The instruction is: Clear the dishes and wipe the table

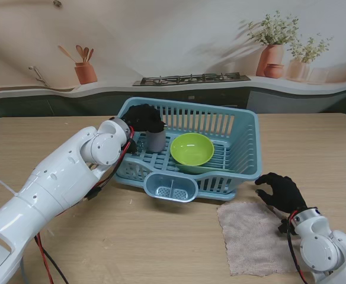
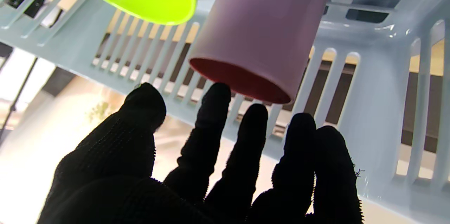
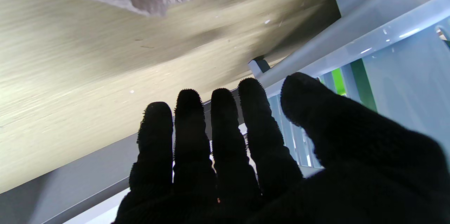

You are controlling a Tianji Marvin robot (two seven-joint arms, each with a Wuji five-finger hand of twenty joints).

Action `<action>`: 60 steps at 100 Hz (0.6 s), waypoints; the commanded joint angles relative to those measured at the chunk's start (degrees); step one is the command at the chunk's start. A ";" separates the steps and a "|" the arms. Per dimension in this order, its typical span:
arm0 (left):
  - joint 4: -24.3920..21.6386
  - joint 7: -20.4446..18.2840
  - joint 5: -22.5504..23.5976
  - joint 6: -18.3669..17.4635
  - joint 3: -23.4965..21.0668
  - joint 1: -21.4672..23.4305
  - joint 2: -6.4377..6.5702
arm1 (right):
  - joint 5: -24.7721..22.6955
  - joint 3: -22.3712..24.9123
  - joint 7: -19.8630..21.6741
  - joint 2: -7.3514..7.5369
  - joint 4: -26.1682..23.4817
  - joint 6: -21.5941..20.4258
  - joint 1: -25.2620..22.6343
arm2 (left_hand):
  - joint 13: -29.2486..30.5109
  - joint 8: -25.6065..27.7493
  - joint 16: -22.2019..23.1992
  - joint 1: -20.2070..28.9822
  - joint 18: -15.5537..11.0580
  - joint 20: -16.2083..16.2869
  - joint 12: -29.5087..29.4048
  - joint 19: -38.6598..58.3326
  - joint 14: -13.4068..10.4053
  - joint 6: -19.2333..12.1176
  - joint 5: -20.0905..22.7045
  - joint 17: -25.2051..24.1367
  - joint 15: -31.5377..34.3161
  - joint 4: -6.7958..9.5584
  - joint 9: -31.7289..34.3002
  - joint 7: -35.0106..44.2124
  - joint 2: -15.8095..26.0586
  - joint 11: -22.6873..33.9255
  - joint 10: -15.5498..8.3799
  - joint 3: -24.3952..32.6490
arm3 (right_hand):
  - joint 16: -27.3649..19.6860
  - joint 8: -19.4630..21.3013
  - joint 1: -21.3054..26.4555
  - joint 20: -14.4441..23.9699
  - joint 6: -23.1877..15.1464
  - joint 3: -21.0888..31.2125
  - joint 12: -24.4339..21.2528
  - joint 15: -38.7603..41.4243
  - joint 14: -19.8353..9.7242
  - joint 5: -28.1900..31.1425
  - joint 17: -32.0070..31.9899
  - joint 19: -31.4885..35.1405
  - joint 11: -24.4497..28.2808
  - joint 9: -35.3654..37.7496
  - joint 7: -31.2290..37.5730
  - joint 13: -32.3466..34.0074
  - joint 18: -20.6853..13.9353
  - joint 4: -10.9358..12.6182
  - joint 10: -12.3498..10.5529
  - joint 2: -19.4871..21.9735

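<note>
Stand view shows the dish half looking done: the green bowl (image 1: 192,148) and the cup (image 1: 156,141) both sit inside the blue rack (image 1: 244,127), while the cloth (image 1: 253,236) lies flat just beside the rack's near right corner, wiping apparently not begun. The left hand (image 1: 142,117) hovers at the cup's rim with fingers (image 2: 211,125) spread, holding nothing. The right hand (image 1: 281,191), spread and empty, hangs between cloth and rack.

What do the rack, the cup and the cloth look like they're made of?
Rack: glossy light-blue moulded plastic, going by its slatted walls and highlights. Cup: matte mauve, likely plastic or ceramic; no glare. Cloth: pinkish textile with a waffle-like weave.
</note>
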 commanded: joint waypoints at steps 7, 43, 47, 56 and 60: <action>-2.28 -1.12 -0.15 -1.33 -1.20 0.38 0.48 | -0.25 -0.04 0.62 -0.04 -0.03 -0.49 -0.06 | -1.36 -1.05 -0.52 -1.61 -1.26 -1.10 -0.90 -0.92 -0.88 -1.11 -1.41 -1.12 -0.34 1.69 -2.11 -2.02 2.00 0.04 -0.72 1.19 | -0.35 0.23 -1.03 0.73 0.02 1.12 -0.62 -0.63 -0.87 1.19 -0.65 -0.71 -0.76 0.14 -0.14 -1.38 -0.64 2.20 -0.29 -1.34; -7.80 -3.64 -0.99 -3.36 -4.96 2.36 1.60 | -0.18 0.07 0.63 -0.03 0.08 -1.05 0.04 | -0.63 -1.69 -0.37 -0.38 -1.20 -0.96 -0.91 -0.11 -0.55 -1.33 -1.06 -0.59 0.09 1.80 -1.54 -2.87 2.15 0.20 -0.57 0.56 | -0.35 0.22 -1.00 0.75 0.04 1.15 -0.62 -0.63 -0.83 1.23 -0.61 -0.69 -0.77 0.14 -0.14 -1.37 -0.56 2.20 -0.33 -1.38; -8.38 -3.91 -0.92 -3.81 -5.47 2.65 1.76 | -0.15 0.09 0.63 -0.03 0.08 -1.09 0.05 | -0.10 -1.48 -0.09 0.46 -1.11 -0.63 -0.78 0.57 -0.25 -1.32 -1.08 -0.14 0.66 1.47 -1.08 -2.47 2.06 0.51 -0.47 0.09 | -0.35 0.21 -1.04 0.74 0.02 1.14 -0.63 -0.63 -0.80 1.26 -0.59 -0.69 -0.77 0.14 -0.14 -1.38 -0.74 2.19 -0.39 -1.36; -9.85 -4.60 -0.63 -4.63 -6.80 3.45 2.19 | -0.16 0.13 0.63 -0.03 0.09 -1.20 0.07 | 0.90 -1.20 0.67 2.59 -0.77 0.30 -0.31 2.04 0.28 -1.42 -1.08 0.75 2.14 0.83 -0.25 -1.63 1.73 1.46 -0.28 -1.53 | -0.34 0.21 -0.97 0.74 0.00 1.13 -0.62 -0.61 -0.79 1.23 -0.61 -0.68 -0.76 0.14 -0.15 -1.31 -0.45 2.19 -0.28 -1.33; -10.49 -4.98 -0.61 -5.22 -7.53 3.93 2.41 | -0.17 0.14 0.61 -0.03 0.12 -1.26 0.08 | 1.63 -1.07 0.97 4.13 -0.18 0.76 -0.08 2.52 0.33 -1.76 -0.95 1.31 2.77 0.55 0.35 -0.84 1.48 1.96 -0.34 -2.76 | -0.34 0.22 -0.98 0.75 -0.03 1.13 -0.61 -0.61 -0.83 1.23 -0.55 -0.66 -0.74 0.17 -0.13 -1.33 -0.54 2.19 -0.29 -1.33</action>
